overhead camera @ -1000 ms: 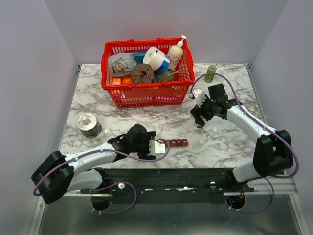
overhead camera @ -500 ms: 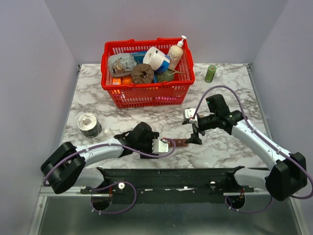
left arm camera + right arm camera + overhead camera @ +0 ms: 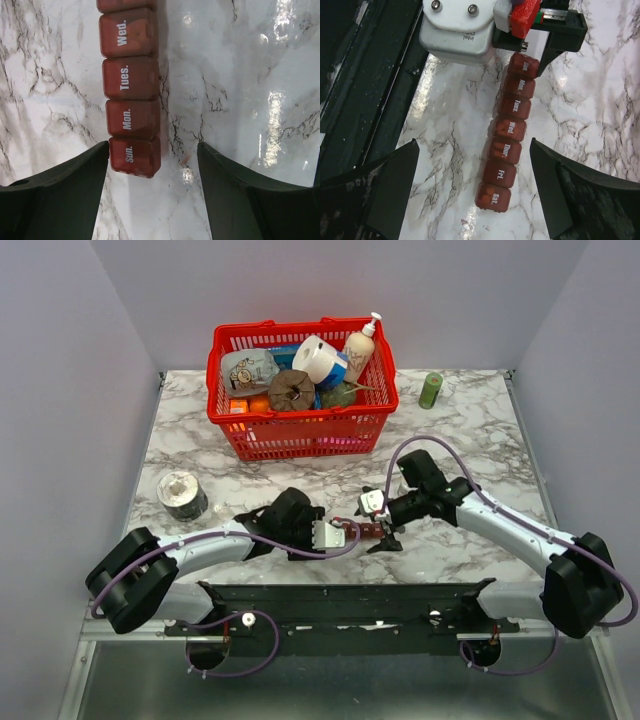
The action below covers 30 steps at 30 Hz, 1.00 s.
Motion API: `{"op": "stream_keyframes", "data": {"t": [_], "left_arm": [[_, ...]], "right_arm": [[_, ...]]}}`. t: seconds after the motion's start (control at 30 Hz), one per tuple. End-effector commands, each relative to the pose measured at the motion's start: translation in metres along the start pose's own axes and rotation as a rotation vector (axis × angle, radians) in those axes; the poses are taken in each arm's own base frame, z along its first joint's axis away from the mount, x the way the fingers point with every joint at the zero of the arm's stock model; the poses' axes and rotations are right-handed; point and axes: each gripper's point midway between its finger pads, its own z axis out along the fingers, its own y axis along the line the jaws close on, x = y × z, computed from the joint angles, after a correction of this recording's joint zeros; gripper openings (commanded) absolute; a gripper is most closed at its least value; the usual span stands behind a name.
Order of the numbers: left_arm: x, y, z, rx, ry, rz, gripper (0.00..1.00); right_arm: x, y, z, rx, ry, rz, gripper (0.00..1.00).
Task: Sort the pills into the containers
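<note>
The containers (image 3: 367, 531) are a dark red-brown strip of lidded day boxes, all lids down, lying on the marble near the front edge. My left gripper (image 3: 336, 535) is open at the Sun. end (image 3: 134, 156). Its left finger (image 3: 75, 185) rests against that box and its right finger (image 3: 240, 190) stands clear of it. My right gripper (image 3: 474, 142) hangs wide open over the Sat. end (image 3: 492, 197), with one finger on each side and neither touching. Faint orange shapes, seemingly pills (image 3: 485, 194), show through the Sat. lid. I see no loose pills.
A red mesh basket (image 3: 300, 435) full of household items stands at the back centre. A small green bottle (image 3: 431, 390) is at the back right and a silver tin (image 3: 182, 495) at the left. The black mounting rail (image 3: 340, 598) runs along the near edge.
My right arm swung from the back right down to the strip and spread its jaws wider. My left gripper stayed at the Sun. end and its jaws narrowed.
</note>
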Motion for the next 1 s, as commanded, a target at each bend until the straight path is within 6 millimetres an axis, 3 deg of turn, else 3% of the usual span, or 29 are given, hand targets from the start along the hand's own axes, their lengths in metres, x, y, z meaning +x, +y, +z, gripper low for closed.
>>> {"op": "stream_keyframes", "data": {"t": [0.0, 0.33, 0.67, 0.8, 0.9, 0.97], "left_arm": [[0.003, 0.009, -0.003, -0.053, 0.005, -0.012, 0.79], [-0.004, 0.018, -0.011, -0.109, -0.031, 0.0, 0.81], [0.009, 0.023, -0.008, -0.083, 0.012, -0.035, 0.8], [0.012, 0.015, -0.003, -0.016, 0.027, -0.057, 0.78], [0.013, 0.013, 0.001, 0.008, 0.033, -0.067, 0.7], [0.012, 0.014, 0.002, 0.009, 0.035, -0.077, 0.53]], "right_arm": [[-0.004, -0.018, 0.011, 0.034, -0.004, 0.01, 1.0], [-0.004, -0.021, 0.021, 0.023, -0.005, 0.139, 1.0], [-0.001, -0.019, 0.021, 0.024, 0.005, 0.163, 1.0], [0.003, -0.019, 0.022, 0.023, 0.017, 0.181, 1.0], [0.004, -0.021, 0.022, 0.026, 0.021, 0.193, 1.0], [0.004, -0.021, 0.023, 0.025, 0.025, 0.209, 1.0]]}}
